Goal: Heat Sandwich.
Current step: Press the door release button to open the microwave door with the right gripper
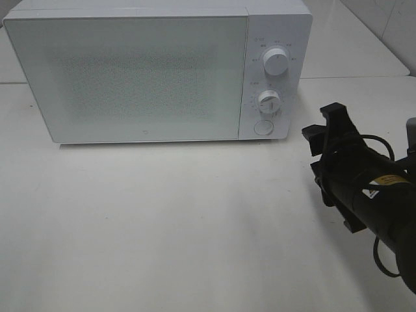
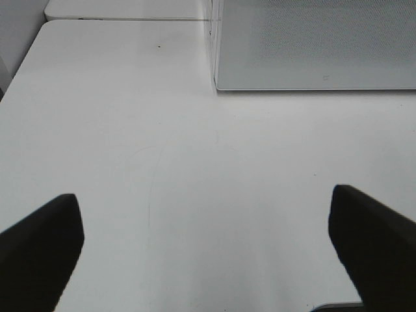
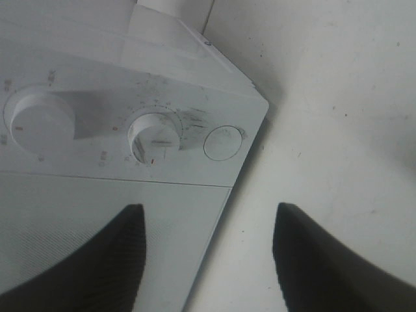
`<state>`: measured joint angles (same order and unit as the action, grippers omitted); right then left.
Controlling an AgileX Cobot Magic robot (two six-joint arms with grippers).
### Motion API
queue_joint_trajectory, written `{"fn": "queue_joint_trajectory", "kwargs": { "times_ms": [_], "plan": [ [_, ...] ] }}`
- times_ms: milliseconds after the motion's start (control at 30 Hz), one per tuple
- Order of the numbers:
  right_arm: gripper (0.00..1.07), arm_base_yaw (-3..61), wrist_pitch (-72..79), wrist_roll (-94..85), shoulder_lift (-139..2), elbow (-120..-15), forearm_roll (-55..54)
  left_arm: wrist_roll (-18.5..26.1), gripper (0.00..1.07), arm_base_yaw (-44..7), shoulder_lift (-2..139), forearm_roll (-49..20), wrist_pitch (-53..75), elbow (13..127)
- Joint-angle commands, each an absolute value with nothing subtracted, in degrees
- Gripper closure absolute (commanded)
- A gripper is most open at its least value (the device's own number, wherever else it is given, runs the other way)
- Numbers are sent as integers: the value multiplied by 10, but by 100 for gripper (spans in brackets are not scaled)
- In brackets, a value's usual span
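Observation:
The sandwich is out of view in every frame. A white microwave (image 1: pixel 143 71) stands at the back of the table with its door shut. My right gripper (image 1: pixel 322 140) hovers to the right of its control panel, turned on its side, and is open with nothing between its fingers. Seen from the right wrist, the right gripper (image 3: pixel 208 211) faces the lower knob (image 3: pixel 155 136) and the round button (image 3: pixel 223 143). My left gripper (image 2: pixel 203 195) is wide open over bare table, with the microwave (image 2: pixel 312 45) ahead of it. The left arm does not show in the exterior high view.
The panel carries an upper knob (image 1: pixel 277 63), a lower knob (image 1: pixel 268 101) and a round button (image 1: pixel 263 127). The white table (image 1: pixel 162 227) stretches in front of the microwave. A seam to a second tabletop (image 2: pixel 123 18) runs behind.

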<state>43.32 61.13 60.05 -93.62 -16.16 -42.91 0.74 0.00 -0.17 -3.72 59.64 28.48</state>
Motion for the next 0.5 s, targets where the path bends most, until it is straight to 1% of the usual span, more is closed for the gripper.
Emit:
{"fn": "queue_joint_trajectory", "kwargs": {
  "times_ms": [33, 67, 100, 133, 233, 267, 300, 333, 500],
  "plan": [
    [60, 436, 612, 695, -935, -162, -425, 7, 10, 0, -14, -39, 593, 283],
    [60, 436, 612, 695, -935, -162, -425, 7, 10, 0, -14, -39, 593, 283],
    [64, 436, 612, 729, -935, -162, -425, 7, 10, 0, -14, -39, 593, 283],
    [74, 436, 612, 740, -935, -162, -425, 7, 10, 0, -14, -39, 593, 283],
    [92, 436, 611, 756, -935, -162, -423, 7, 10, 0, -14, -39, 593, 283],
    [92, 436, 611, 756, -935, -162, -423, 7, 10, 0, -14, -39, 593, 283],
    [104, 436, 608, 760, -935, -162, -423, 7, 10, 0, -14, -39, 593, 283],
    [107, 436, 608, 760, -935, -162, -423, 7, 10, 0, -14, -39, 593, 283],
    [107, 436, 607, 760, -935, -162, -417, 7, 10, 0, -14, -39, 593, 283]
  ]
}}
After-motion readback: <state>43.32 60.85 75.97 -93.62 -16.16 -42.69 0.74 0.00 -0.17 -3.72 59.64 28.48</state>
